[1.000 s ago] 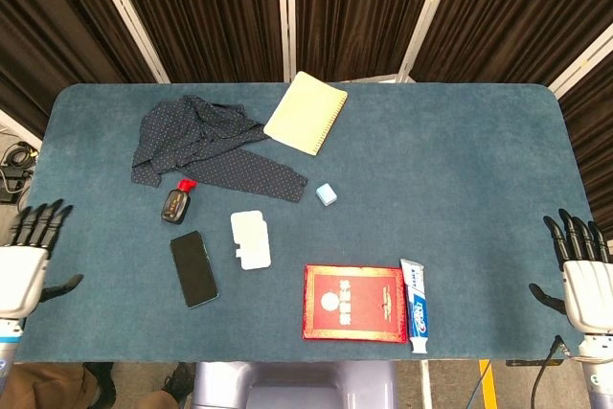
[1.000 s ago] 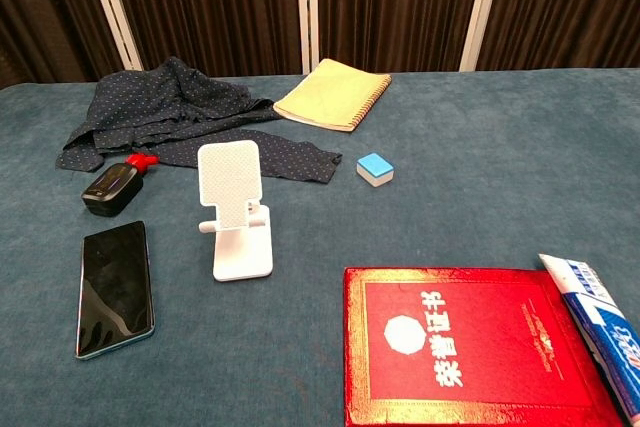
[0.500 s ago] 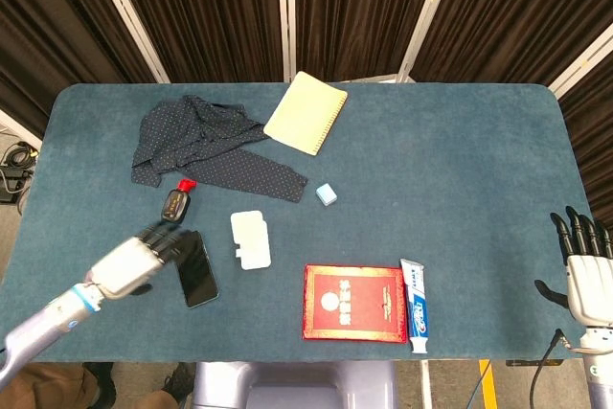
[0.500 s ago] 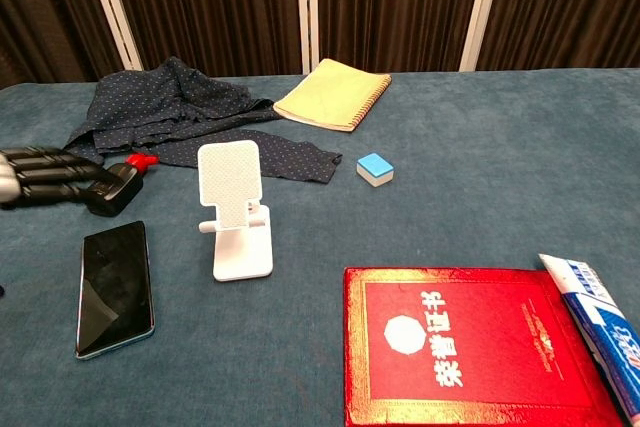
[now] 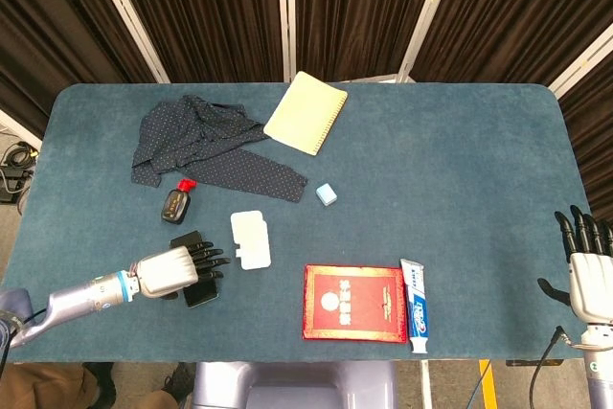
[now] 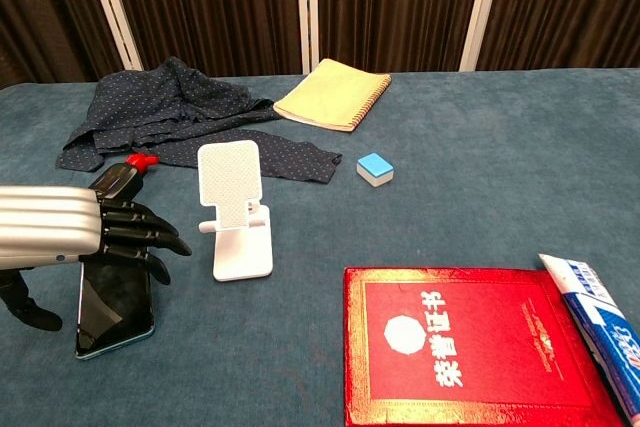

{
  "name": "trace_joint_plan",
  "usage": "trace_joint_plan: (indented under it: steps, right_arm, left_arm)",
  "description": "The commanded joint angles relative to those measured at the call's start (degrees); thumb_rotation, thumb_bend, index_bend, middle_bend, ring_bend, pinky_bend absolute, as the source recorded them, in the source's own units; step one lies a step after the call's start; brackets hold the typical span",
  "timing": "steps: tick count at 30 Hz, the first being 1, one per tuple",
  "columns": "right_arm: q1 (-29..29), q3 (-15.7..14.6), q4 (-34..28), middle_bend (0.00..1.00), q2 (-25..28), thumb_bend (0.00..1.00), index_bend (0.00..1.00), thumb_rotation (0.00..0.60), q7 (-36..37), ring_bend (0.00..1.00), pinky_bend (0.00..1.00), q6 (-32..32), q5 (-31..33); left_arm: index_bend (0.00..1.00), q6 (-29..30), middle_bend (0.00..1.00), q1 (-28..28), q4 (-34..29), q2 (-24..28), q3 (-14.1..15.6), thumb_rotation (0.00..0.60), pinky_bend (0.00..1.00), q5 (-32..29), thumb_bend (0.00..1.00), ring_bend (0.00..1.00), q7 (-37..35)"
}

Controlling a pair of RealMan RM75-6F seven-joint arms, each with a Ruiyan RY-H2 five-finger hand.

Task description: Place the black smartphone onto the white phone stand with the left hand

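Your left hand (image 6: 75, 232) hovers over the phone (image 6: 112, 307), fingers stretched out and apart, holding nothing (the phone lies flat on the table (image 6: 480, 167)). Just right of it the white stand (image 6: 233, 209) sits upright, near the red booklet (image 6: 470, 347). Your right hand (image 5: 589, 270) waits at the table's right edge, fingers spread, empty.

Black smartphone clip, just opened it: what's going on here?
The left hand hovers over the black smartphone, fingers spread and pointing toward the white phone stand; whether it touches the phone cannot be told. The phone lies flat on the table, not yet gripped or lifted. The stand is empty, just right of the phone. The right hand waits open at the table's right edge.
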Motion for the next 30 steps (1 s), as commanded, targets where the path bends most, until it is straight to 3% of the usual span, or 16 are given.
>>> trace_joint_plan:
  steps: [1, 19, 22, 26, 30]
  right_arm:
    - [-0.1, 0.0, 0.0, 0.00, 0.1, 0.00, 0.00, 0.600, 0.1, 0.00, 0.00, 0.0, 0.1]
    - [-0.2, 0.0, -0.1, 0.00, 0.4, 0.00, 0.00, 0.600, 0.8, 0.00, 0.00, 0.0, 0.3]
    - [-0.3, 0.0, -0.1, 0.00, 0.5, 0.00, 0.00, 0.600, 1.0, 0.00, 0.00, 0.0, 0.3]
    - [-0.2, 0.0, -0.1, 0.00, 0.6, 0.00, 0.00, 0.600, 1.2, 0.00, 0.00, -0.1, 0.3]
    - [-0.2, -0.1, -0.2, 0.00, 0.7, 0.00, 0.00, 0.600, 1.3, 0.00, 0.00, -0.2, 0.2]
  left_arm:
    - [0.19, -0.6, 0.04, -0.8, 0.3, -0.4, 0.7, 0.600, 0.12, -0.2, 0.00, 0.06, 0.1]
    - [0.22, -2.5, 0.08, -2.9, 2.9, -2.8, 3.6, 0.600, 0.14, -1.9, 0.00, 0.09, 2.4]
    - [0.28, -2.2, 0.16, -2.9, 3.5, -3.2, 3.8, 0.600, 0.18, -2.2, 0.00, 0.15, 3.5]
    - [0.38, -2.2, 0.29, -2.8, 3.8, -3.4, 4.1, 0.600, 0.32, -2.8, 0.00, 0.28, 4.9]
    - [0.54, 0.0, 0.43, -1.8, 4.4, -3.6, 3.8, 0.600, 0.41, -3.6, 0.00, 0.40, 5.9]
